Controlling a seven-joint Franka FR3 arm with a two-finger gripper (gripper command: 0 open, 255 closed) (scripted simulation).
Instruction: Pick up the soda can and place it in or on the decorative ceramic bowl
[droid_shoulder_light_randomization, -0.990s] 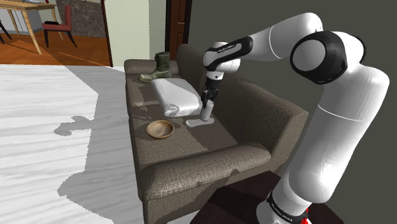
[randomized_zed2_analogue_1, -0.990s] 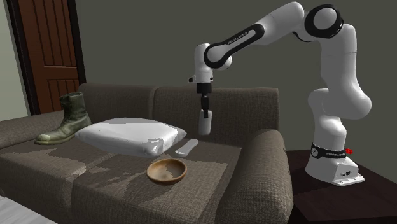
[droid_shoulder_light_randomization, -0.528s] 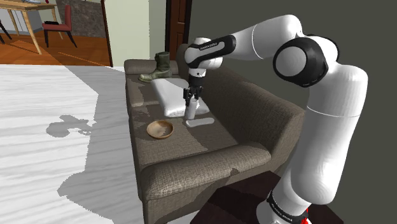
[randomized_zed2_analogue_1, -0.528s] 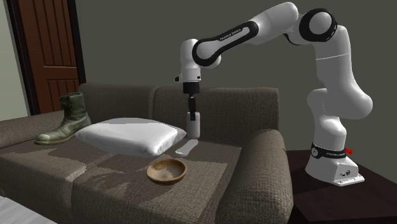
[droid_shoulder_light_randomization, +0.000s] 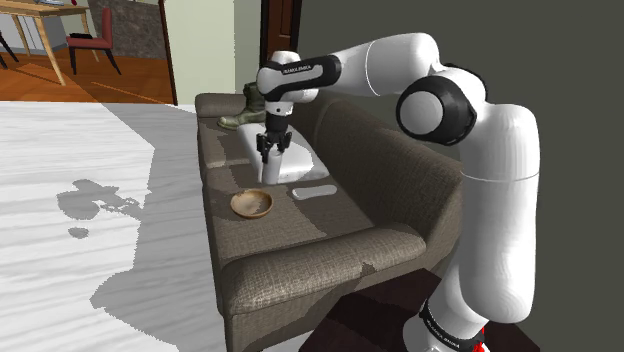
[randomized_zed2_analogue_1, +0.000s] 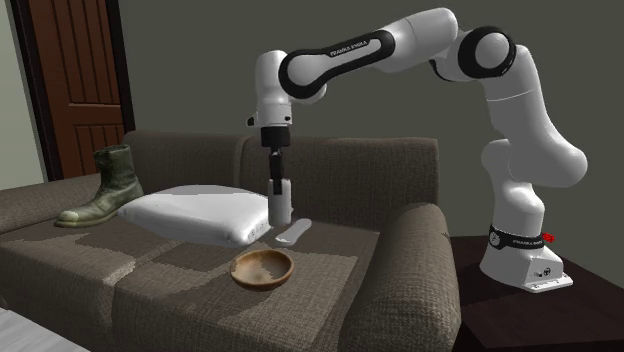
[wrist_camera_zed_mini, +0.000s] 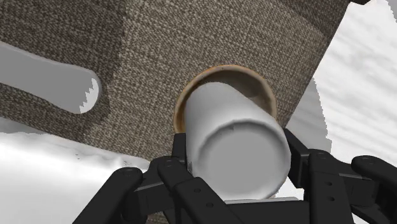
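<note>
The soda can is drawn as a plain white cylinder and hangs upright above the sofa seat. My black gripper is shut on its upper part. In the shoulder view the gripper holds the can just beyond the brown bowl. The bowl rests on the seat cushion, lower than the can and nearer the sofa's front. Looking along the gripper, both fingers clasp the can, and the bowl's rim shows around the can's far end.
A white pillow lies beside the can. A flat white object lies on the seat between pillow and sofa arm. A green boot stands at the sofa's far end. The backrest rises behind.
The arm has swung toward the shoulder view's left, carrying the can from above the flat white object to a spot near the bowl. The grip has stayed shut.
</note>
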